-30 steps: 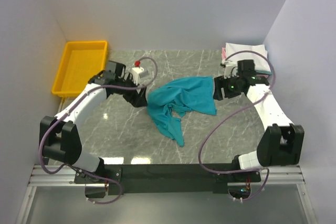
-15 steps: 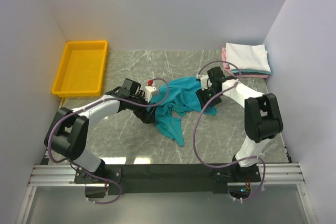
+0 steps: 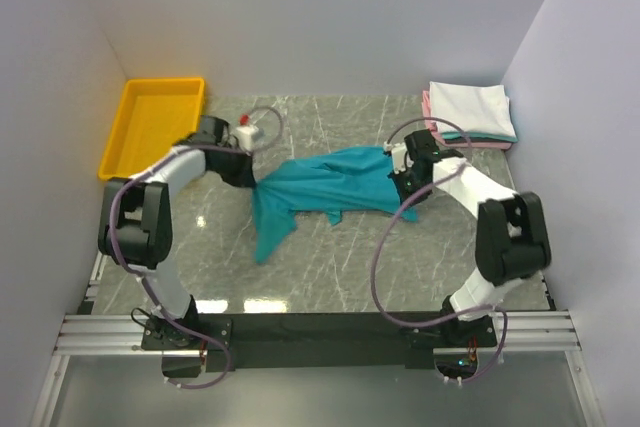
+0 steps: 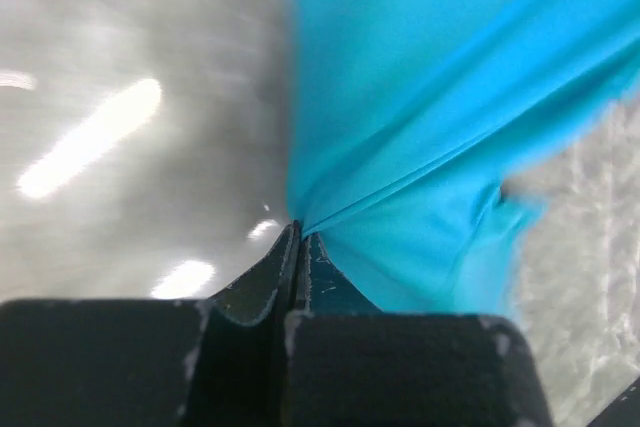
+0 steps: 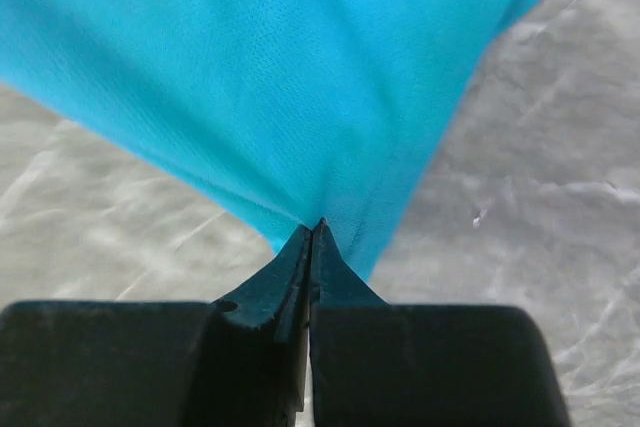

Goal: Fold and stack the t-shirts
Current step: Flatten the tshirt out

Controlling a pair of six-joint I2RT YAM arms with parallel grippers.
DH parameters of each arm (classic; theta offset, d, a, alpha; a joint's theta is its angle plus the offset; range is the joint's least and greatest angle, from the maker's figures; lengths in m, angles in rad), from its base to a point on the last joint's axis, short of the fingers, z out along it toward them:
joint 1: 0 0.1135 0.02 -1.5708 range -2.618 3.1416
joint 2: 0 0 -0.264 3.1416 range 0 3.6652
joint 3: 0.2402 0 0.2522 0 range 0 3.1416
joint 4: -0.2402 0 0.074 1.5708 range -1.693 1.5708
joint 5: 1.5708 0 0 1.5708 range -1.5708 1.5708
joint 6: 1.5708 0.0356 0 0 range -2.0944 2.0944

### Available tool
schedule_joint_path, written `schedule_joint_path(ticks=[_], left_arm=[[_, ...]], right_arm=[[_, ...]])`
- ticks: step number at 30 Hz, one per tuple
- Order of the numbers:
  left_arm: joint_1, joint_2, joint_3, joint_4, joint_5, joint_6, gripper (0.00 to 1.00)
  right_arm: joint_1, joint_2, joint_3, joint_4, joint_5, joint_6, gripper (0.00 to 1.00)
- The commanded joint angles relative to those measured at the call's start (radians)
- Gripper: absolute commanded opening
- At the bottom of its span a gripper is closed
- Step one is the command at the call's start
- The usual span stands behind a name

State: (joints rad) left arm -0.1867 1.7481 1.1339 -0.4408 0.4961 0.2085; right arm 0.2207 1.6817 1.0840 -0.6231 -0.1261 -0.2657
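Left tool (image 4: 299, 235) pinching teal t-shirt (image 4: 430, 97), edges motion-blurred

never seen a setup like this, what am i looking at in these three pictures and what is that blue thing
The machine is two robot arms, a left arm and a right arm, bolted at the near edge of a marbled table. The wide picture comes from a fixed camera above and behind them. The two close-ups come from a small camera on each wrist, looking along that arm's dark fingers.

The blue thing is a teal t-shirt, unfolded and stretched between the arms. The left end effector is shut on one end of it and the right end effector on the other. Each close-up shows cloth pinched at the fingertips.

In the far right corner lies a stack of folded t-shirts, white on top. At far left sits a yellow bin.
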Motion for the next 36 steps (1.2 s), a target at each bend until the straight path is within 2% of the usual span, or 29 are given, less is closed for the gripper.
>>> schedule_joint_path(ticks=[1,2,4,6,7,8,14,15,19,23,28,31,32,33,36], left_arm=[[0.104,0.036,0.189,-0.138,-0.008,0.175,0.01],[0.107,0.072,0.228,-0.171,-0.008,0.227,0.02],[0.122,0.096,0.301,-0.237,0.019,0.249,0.24],[0.144,0.08,0.319,-0.257,0.088,0.258,0.4],[0.147,0.05,0.314,-0.268,0.108,0.265,0.42],[0.148,0.027,0.297,-0.277,0.122,0.285,0.52],[0.119,-0.24,0.023,-0.219,0.134,0.336,0.59],[0.077,-0.271,-0.061,-0.166,0.118,0.335,0.59],[-0.066,-0.349,-0.216,0.003,-0.055,0.301,0.56],[-0.158,-0.28,-0.253,0.076,-0.16,0.285,0.55],[-0.183,-0.185,-0.279,0.109,-0.284,0.307,0.56],[-0.183,-0.168,-0.292,0.077,-0.303,0.331,0.41],[-0.183,-0.165,-0.293,0.064,-0.294,0.338,0.3],[-0.181,-0.167,-0.293,0.045,-0.288,0.347,0.25],[-0.183,-0.194,-0.286,-0.041,-0.208,0.374,0.06]], right_arm=[[-0.03,-0.166,-0.01,-0.07,-0.017,-0.04,0.0],[-0.032,-0.181,-0.013,-0.078,-0.024,-0.047,0.0],[-0.04,-0.2,-0.009,-0.087,-0.029,-0.046,0.0],[-0.046,-0.188,0.005,-0.093,-0.041,-0.04,0.0],[-0.05,-0.183,0.019,-0.098,-0.047,-0.035,0.0],[-0.055,-0.182,0.025,-0.098,-0.055,-0.026,0.0],[-0.064,-0.191,0.08,-0.112,-0.084,-0.004,0.0],[-0.066,-0.194,0.08,-0.118,-0.083,-0.004,0.0],[-0.069,-0.18,0.094,-0.132,-0.083,-0.006,0.0],[-0.073,-0.177,0.105,-0.144,-0.076,-0.007,0.0],[-0.075,-0.148,0.1,-0.155,-0.063,-0.032,0.0],[-0.073,-0.111,0.067,-0.145,-0.063,-0.052,0.01],[-0.075,-0.1,0.059,-0.141,-0.064,-0.056,0.05],[-0.075,-0.085,0.044,-0.142,-0.069,-0.061,0.15],[-0.075,-0.083,0.024,-0.141,-0.05,-0.07,0.31]])
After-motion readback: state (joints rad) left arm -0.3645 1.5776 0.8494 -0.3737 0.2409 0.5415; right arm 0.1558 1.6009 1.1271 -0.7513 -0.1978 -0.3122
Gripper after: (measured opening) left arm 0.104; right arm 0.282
